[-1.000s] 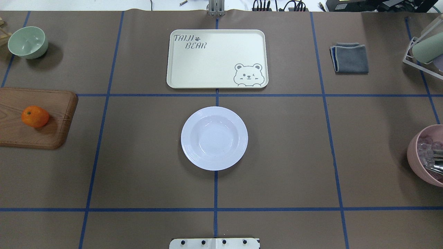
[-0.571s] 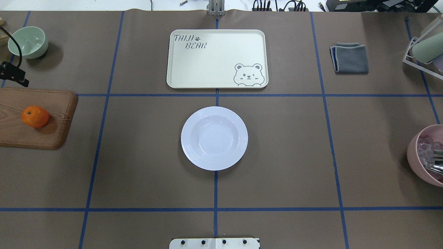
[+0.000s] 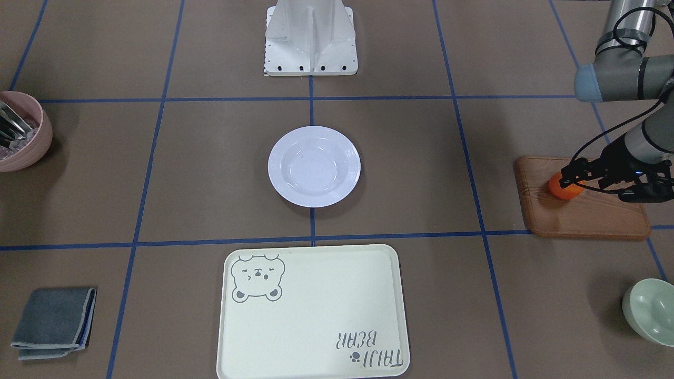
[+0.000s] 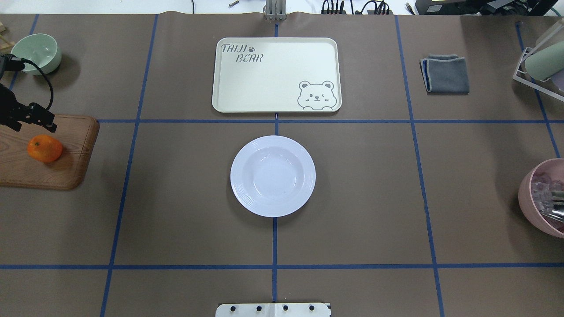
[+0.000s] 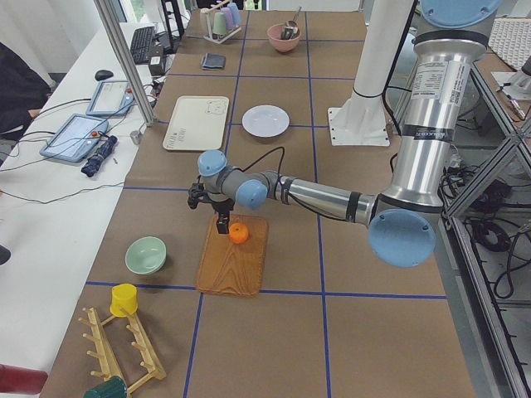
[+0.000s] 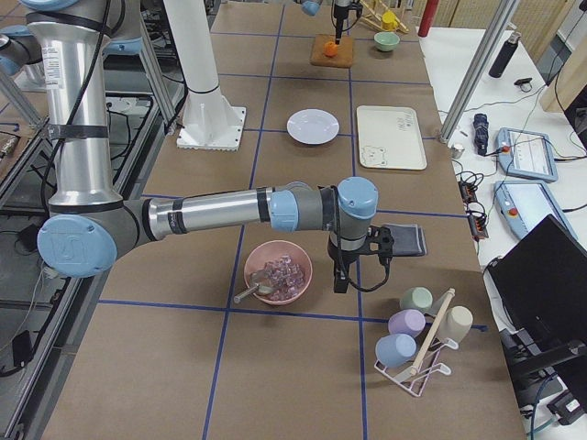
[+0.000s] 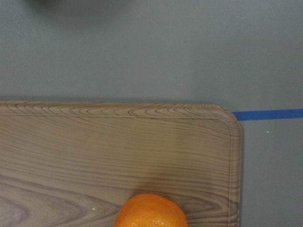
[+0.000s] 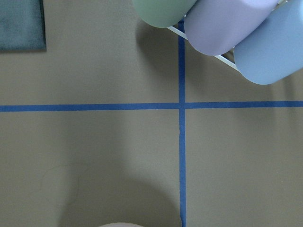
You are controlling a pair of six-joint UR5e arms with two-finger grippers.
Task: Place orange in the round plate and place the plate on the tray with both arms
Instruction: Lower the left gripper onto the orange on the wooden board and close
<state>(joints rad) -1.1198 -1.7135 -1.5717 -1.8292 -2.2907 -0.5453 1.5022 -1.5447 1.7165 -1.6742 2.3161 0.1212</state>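
The orange lies on a brown wooden board at the table's left edge; the left wrist view shows the orange at its bottom edge. My left gripper hangs open just beyond and above it, fingers spread, touching nothing; from across the table the left gripper partly covers the orange. The white round plate stands empty mid-table. The cream bear tray lies empty behind it. My right gripper hovers between the pink bowl and the cup rack; it is open.
A pale-green bowl stands beyond the board. A folded grey cloth, a rack of cups and a pink bowl holding utensils occupy the right side. Blue tape lines cross the brown table cover.
My left gripper has come into the overhead view from the left edge and moved nearer, over the board's far edge toward the orange. Orange, plate and tray have not moved.
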